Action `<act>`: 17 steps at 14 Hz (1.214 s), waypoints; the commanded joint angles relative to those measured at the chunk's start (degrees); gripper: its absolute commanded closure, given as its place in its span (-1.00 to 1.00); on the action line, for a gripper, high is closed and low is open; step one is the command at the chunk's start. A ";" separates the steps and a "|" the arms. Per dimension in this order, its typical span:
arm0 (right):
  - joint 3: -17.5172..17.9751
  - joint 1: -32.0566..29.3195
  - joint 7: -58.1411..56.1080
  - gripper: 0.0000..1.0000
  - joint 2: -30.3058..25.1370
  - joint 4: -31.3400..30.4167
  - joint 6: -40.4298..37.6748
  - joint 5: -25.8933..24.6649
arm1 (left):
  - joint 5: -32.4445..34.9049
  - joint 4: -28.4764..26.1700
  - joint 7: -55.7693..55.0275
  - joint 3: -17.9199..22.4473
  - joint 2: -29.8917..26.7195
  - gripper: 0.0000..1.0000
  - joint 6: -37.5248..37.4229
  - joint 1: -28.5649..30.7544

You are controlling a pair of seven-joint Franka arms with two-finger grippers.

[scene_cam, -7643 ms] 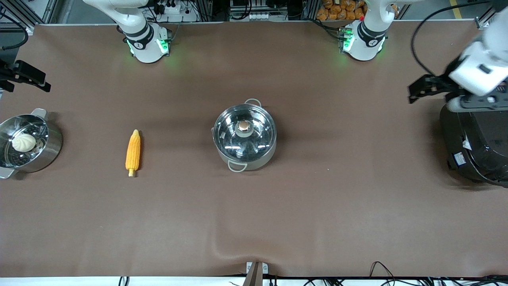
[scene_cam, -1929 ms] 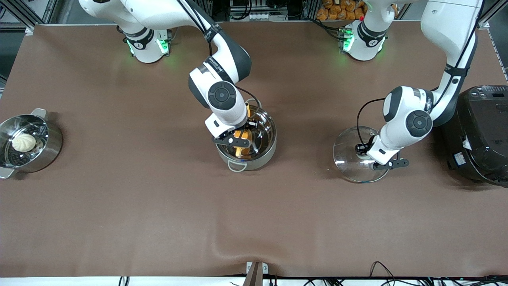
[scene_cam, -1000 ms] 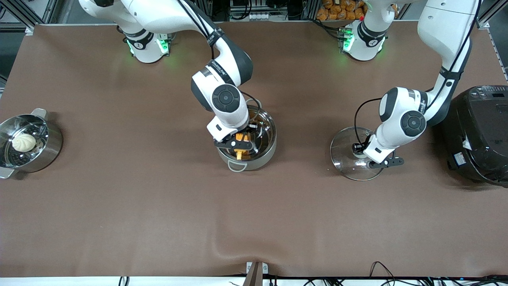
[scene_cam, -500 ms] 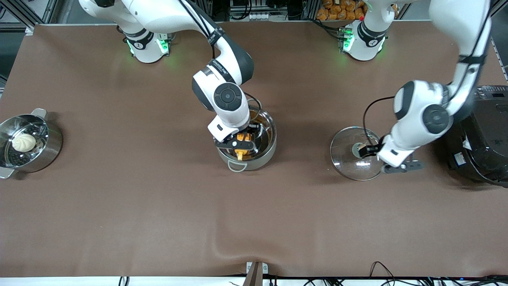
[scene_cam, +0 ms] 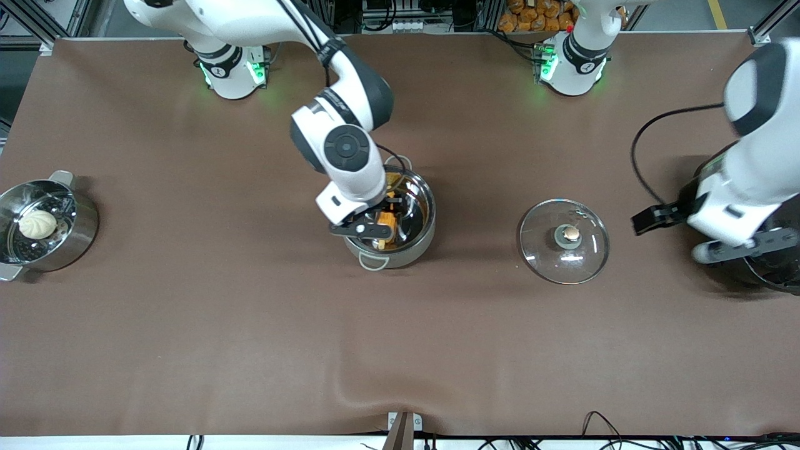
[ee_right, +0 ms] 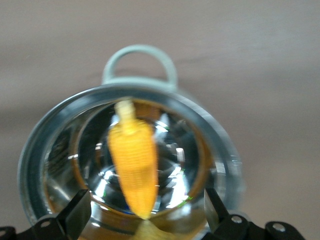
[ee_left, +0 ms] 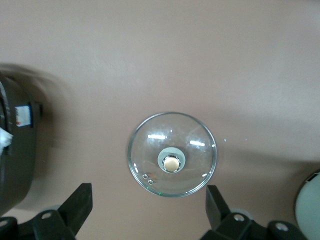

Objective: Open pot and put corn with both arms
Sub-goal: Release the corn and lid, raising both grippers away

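Corn: I see it inside the pot rim.
Right tool: wide, over pot.
Left tool: wide, above lid on bare tabletop.

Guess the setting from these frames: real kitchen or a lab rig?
Most likely a robotics lab staged as a kitchen. Two arms on green-lit bases stand at a brown-covered table, with aluminium framing and cables at its edges. The cookware is sparse props: the pot, its glass lid, a steel steamer pot, a black cooker.
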 commanded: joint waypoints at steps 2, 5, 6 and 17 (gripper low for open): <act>0.72 -10.38 -11.94 -1.00 -5.63 -1.66 -4.66 -1.28 | -1.19 2.00 1.37 -0.59 -4.38 -1.00 -5.53 0.41; 0.63 -20.49 -27.06 -1.00 -9.23 -1.66 -10.28 -3.38 | -0.41 2.80 2.07 -0.59 -7.02 -1.00 -9.06 0.32; 0.63 -23.13 -31.55 -1.00 -10.72 -1.84 -11.95 -4.00 | -0.66 2.53 2.60 -0.59 -8.59 -1.00 -9.94 0.41; 1.25 -40.29 -46.21 -1.00 -33.93 -15.11 -17.41 -4.09 | -2.60 -2.39 4.71 -0.06 -12.65 -1.00 -11.70 1.46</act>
